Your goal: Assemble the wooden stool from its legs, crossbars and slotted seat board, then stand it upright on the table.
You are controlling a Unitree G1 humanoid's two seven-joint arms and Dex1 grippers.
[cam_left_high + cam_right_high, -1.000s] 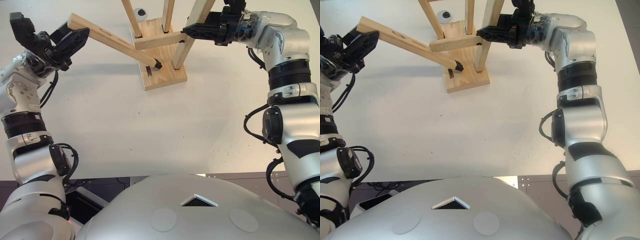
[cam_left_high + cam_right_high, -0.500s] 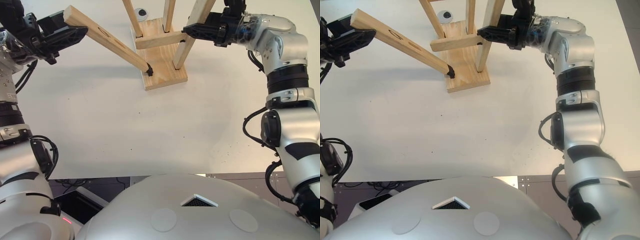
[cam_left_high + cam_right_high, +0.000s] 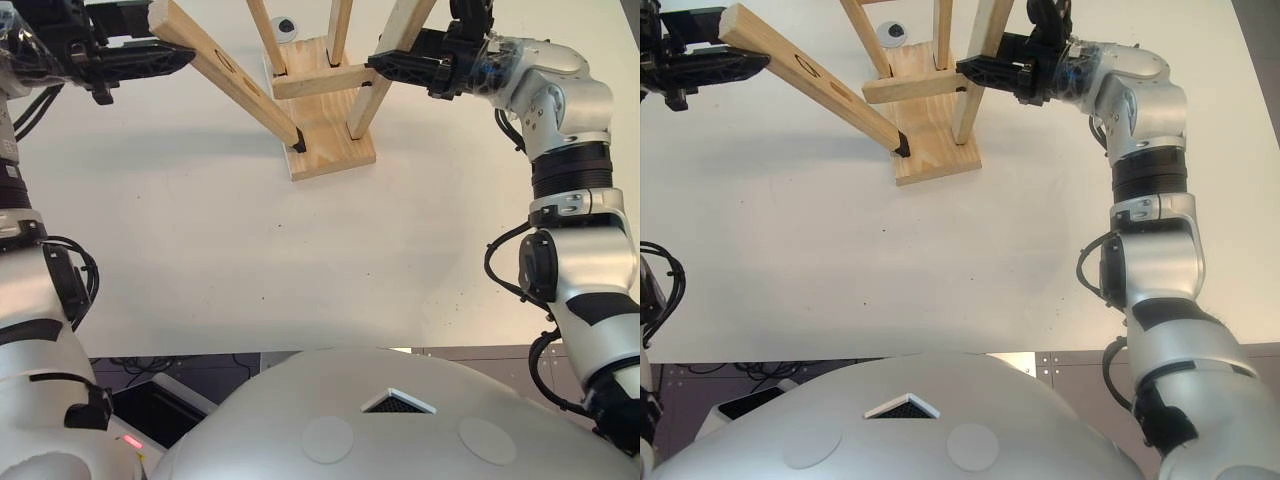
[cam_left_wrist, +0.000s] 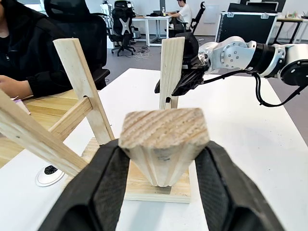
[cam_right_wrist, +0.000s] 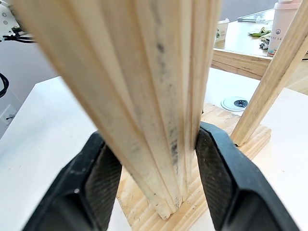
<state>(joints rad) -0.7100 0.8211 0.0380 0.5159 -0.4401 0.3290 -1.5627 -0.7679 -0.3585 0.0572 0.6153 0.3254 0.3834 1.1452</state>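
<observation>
The slotted seat board (image 3: 335, 150) lies flat on the white table with three legs standing up from it, and a crossbar (image 3: 318, 80) joins two of them. My left gripper (image 3: 165, 48) is shut on the top of a loose leg (image 3: 235, 85). That leg slants down to the board, and its dark lower tip (image 3: 298, 144) rests at the board's near left corner. In the left wrist view the leg's end grain (image 4: 163, 137) sits between the black fingers (image 4: 103, 178). My right gripper (image 3: 385, 68) is shut on the near right leg (image 5: 144, 91), just beside the crossbar's end.
A white round cable port (image 3: 285, 23) is set in the table just behind the board. Bare white tabletop (image 3: 300, 260) stretches from the board to the front edge. A wooden table (image 4: 43, 108) stands beyond the far side.
My left gripper has lifted and swung the leg's top up and rightward, so the leg stands steeper; its lower tip slid to the board's near left corner. The right gripper keeps its hold.
</observation>
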